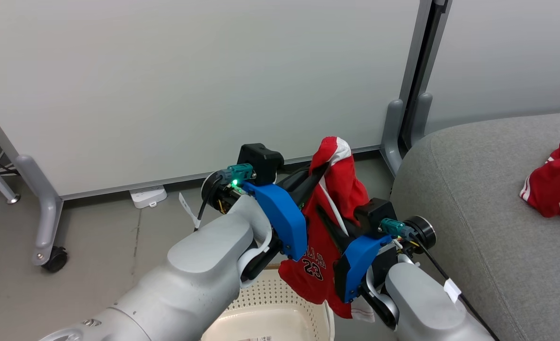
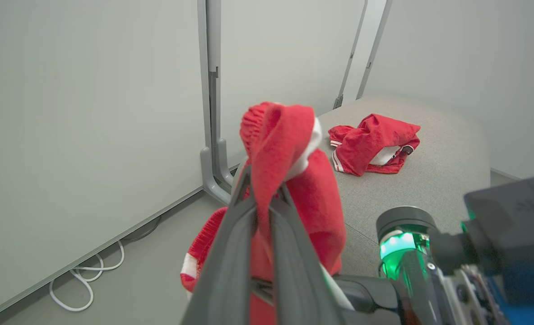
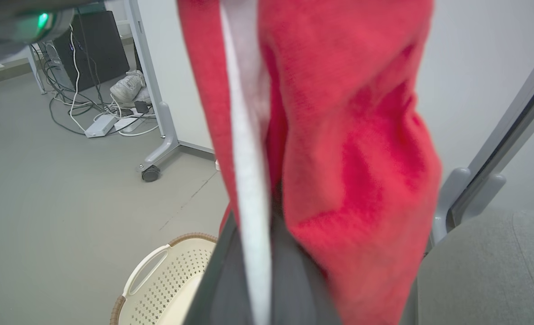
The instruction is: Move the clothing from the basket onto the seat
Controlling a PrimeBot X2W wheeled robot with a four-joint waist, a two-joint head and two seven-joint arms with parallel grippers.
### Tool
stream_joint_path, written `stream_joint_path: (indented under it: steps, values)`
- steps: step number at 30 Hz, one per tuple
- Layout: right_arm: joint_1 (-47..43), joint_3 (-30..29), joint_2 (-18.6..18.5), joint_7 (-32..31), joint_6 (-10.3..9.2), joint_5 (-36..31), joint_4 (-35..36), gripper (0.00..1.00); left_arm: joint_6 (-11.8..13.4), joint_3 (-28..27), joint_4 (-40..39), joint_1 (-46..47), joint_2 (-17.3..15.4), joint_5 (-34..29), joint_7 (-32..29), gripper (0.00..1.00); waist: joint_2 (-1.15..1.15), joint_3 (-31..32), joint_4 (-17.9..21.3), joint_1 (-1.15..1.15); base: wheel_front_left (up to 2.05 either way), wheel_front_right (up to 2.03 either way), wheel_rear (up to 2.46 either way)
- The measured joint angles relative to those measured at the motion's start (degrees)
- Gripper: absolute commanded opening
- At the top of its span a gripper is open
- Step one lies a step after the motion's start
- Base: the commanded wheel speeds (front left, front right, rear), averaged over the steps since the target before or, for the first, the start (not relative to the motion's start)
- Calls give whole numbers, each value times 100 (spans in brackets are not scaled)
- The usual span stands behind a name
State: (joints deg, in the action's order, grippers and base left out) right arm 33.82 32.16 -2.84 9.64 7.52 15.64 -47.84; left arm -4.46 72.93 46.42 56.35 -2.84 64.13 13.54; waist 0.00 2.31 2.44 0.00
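left hand [image 1: 318,174] and right hand [image 1: 326,216] each gripped the soft red jersey garment with black numerals [image 1: 342,185], hanging above the cream perforated plastic basket [image 1: 280,293]

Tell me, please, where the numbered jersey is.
Central in head view, the jersey hangs from left gripper and right gripper above the basket, left of the seat.

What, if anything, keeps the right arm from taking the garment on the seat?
Probably no: the right gripper is shut on the jersey; otherwise the garment lies unobstructed on the seat.
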Motion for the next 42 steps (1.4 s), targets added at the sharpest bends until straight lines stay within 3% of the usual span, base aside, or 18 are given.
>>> stream_joint_path:
  steps: [9,10,11,12,19,24,25,26,31,42]
  values:
    - [4,49,0,53,0,27,-59,0,-23,21,83,0,0,41,-29,0,0,-1,-10,0,0,0,0]
    - [5,55,0,54,0,37,-65,0,-23,22,90,0,0,44,-34,10,0,0,-9,0,0,0,0]
    - [5,60,0,55,0,40,-68,0,-24,24,93,-1,0,42,-35,48,0,1,-8,0,0,0,0]
    - [7,63,0,58,0,42,-71,0,-24,26,91,-1,0,34,-30,100,0,2,-7,0,0,0,0]
    - [20,-52,-5,130,0,3,-143,0,-24,-196,32,-246,-19,-259,129,100,0,3,-17,0,0,0,0]
    - [23,-230,-4,189,0,-96,-168,0,138,-1334,-954,-1101,-416,-1249,151,100,0,-43,-71,-1,0,0,0]
    - [23,-230,-4,189,0,-96,-168,0,138,-1334,-954,-1101,-416,-1249,151,100,0,-43,-71,-1,0,0,0]
    - [21,-341,-3,205,0,-167,-186,0,183,-1782,-1382,-1758,-552,-1639,151,100,0,-62,-115,-1,0,0,0]
    - [-7,-556,-5,248,0,-352,-167,0,227,-2750,-2167,-3033,-751,-2601,151,100,0,-118,-217,-1,0,0,0]
    - [-171,-887,-2,198,0,-537,19,0,-43,-4208,-2844,-4480,-815,-3800,151,100,0,-161,-361,-1,0,0,0]
